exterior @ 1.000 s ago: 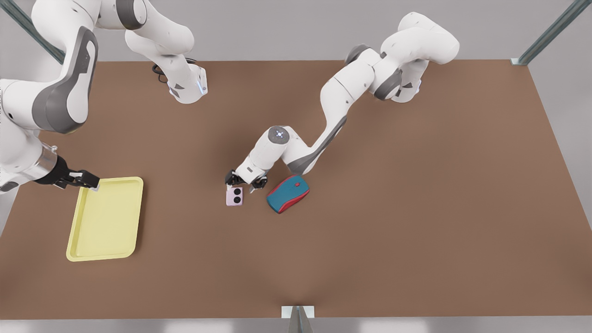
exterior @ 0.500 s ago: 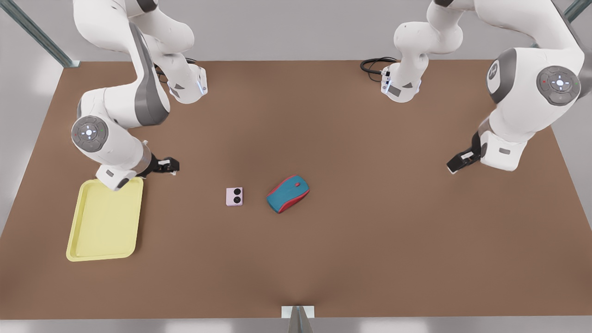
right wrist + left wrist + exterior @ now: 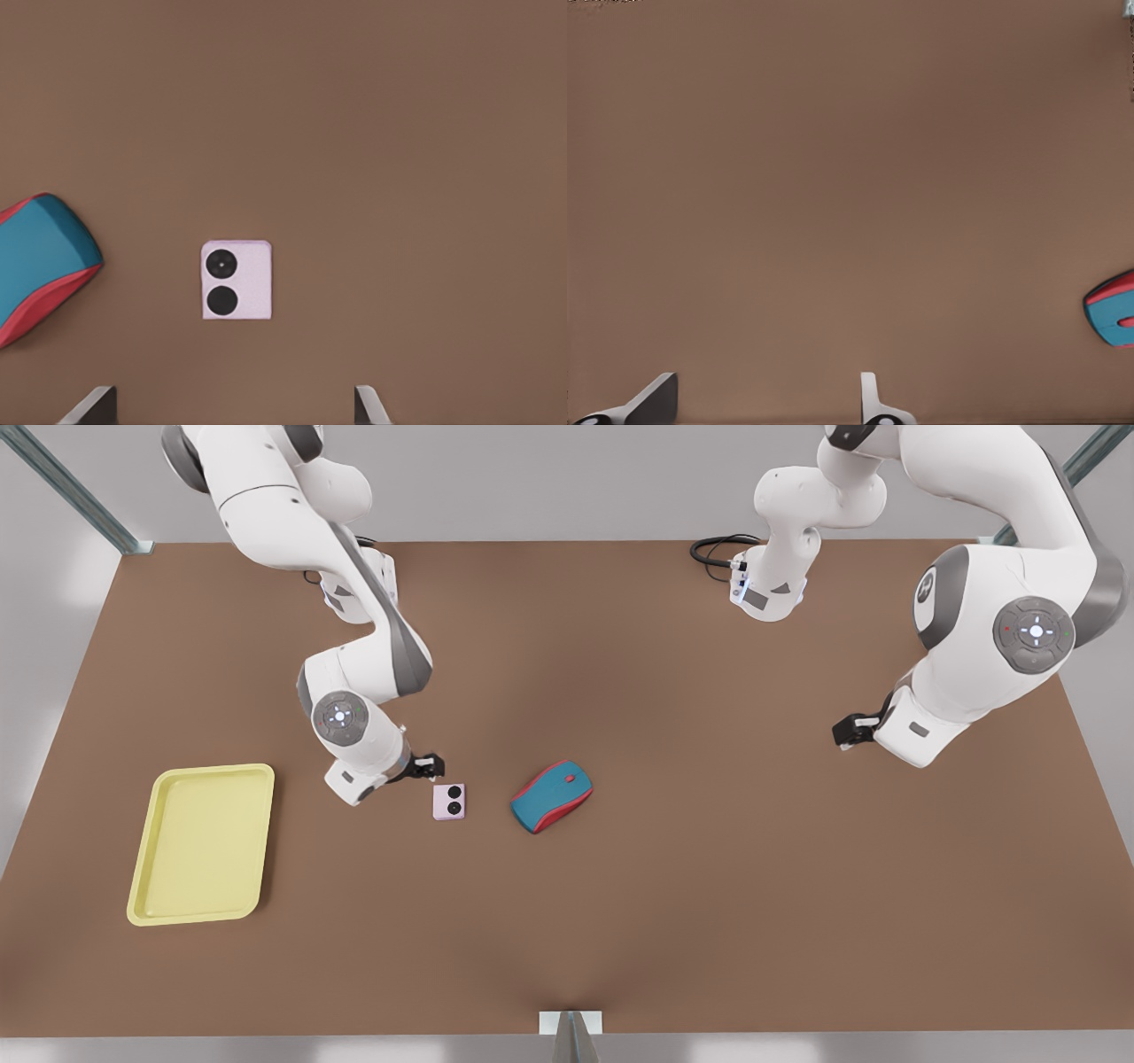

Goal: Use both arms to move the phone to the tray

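The right gripper [image 3: 431,763] hangs spread open just beside the phone [image 3: 450,801], tray [image 3: 146,840] well off to one side; better to centre over the phone before descending. The left gripper [image 3: 842,731] waits open, far off

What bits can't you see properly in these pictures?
- Teal-and-red computer mouse: mostly cut off by the left wrist view's edge.
- Right gripper, near the pale pink square phone: open fingers cropped by its wrist view's edge.
- Left gripper: too small in the front view for finger detail.
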Motion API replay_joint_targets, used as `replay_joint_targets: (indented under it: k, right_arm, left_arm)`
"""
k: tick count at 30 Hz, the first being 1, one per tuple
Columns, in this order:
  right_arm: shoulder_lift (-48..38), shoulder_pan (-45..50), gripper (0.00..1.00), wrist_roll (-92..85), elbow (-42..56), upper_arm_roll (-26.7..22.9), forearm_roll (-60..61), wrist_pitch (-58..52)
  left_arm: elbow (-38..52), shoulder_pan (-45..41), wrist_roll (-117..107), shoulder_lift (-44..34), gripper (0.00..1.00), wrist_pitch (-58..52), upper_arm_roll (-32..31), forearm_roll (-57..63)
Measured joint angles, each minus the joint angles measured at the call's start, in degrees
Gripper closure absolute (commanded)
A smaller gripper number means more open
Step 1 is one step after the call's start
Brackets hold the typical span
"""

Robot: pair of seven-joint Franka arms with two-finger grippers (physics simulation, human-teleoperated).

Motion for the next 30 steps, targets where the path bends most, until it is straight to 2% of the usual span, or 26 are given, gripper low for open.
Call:
replay_joint_targets:
  k: [14, 30]
  right_arm:
    - [10.9, 1.8, 0.00, 6.6, -5.7, -0.1, -0.4, 15.8]
    - [16.0, 2.7, 0.00, 6.4, -7.8, -0.2, -0.8, 23.2]
  left_arm:
    - [0.4, 0.3, 7.2, 3.1, 0.00, 1.9, 0.8, 0.1]
    - [0.4, 0.4, 10.9, 4.4, 0.00, 3.4, 0.8, 0.0]
